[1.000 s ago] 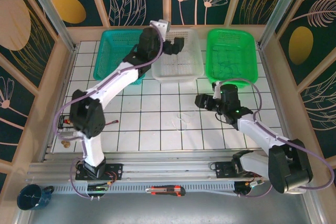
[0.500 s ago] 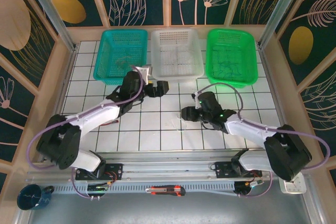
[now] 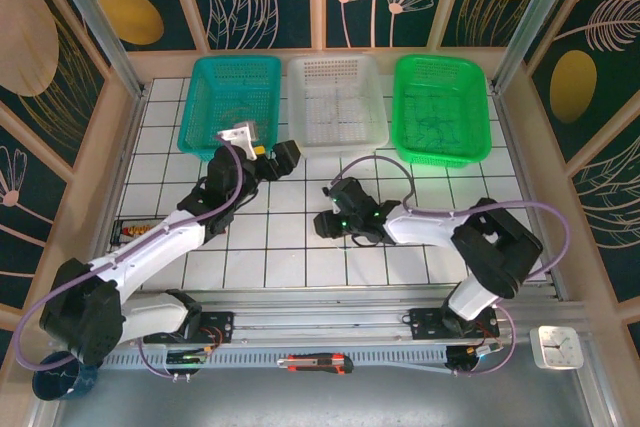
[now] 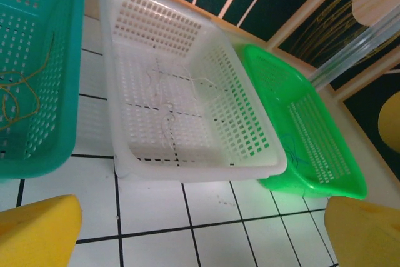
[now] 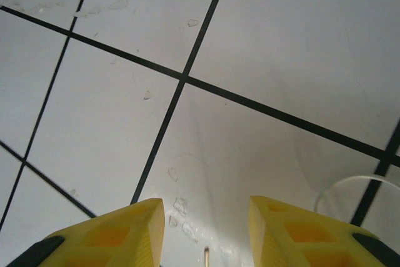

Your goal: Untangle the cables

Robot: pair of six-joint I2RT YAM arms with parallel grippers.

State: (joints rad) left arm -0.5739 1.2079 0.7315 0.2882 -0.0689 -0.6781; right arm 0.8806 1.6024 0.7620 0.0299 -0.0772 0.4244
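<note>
My right gripper (image 3: 325, 222) hangs open low over the white tiles at mid-table. In the right wrist view the right gripper (image 5: 206, 232) has nothing between its yellow fingers. A thin whitish cable loop (image 5: 350, 189) lies just to its right, and a cable tip (image 5: 206, 254) pokes up between the fingers. My left gripper (image 3: 283, 157) is open above the tiles in front of the baskets; the left gripper (image 4: 203, 236) is also empty. An olive cable (image 4: 19, 95) lies in the teal basket (image 4: 47, 148), a whitish cable (image 4: 164, 101) in the white basket (image 4: 194, 167), and a blue cable (image 4: 290, 149) in the green basket (image 4: 312, 182).
The teal basket (image 3: 200, 97), white basket (image 3: 337, 142) and green basket (image 3: 440, 152) stand side by side along the back. Wooden rails fence the table. A utility knife (image 3: 320, 362), a clock (image 3: 558, 345) and a blue mug (image 3: 60, 377) lie beyond the near edge.
My left gripper has pulled back from over the white basket to the tiles in front of it. My right gripper has moved left and lower, over the whitish cable.
</note>
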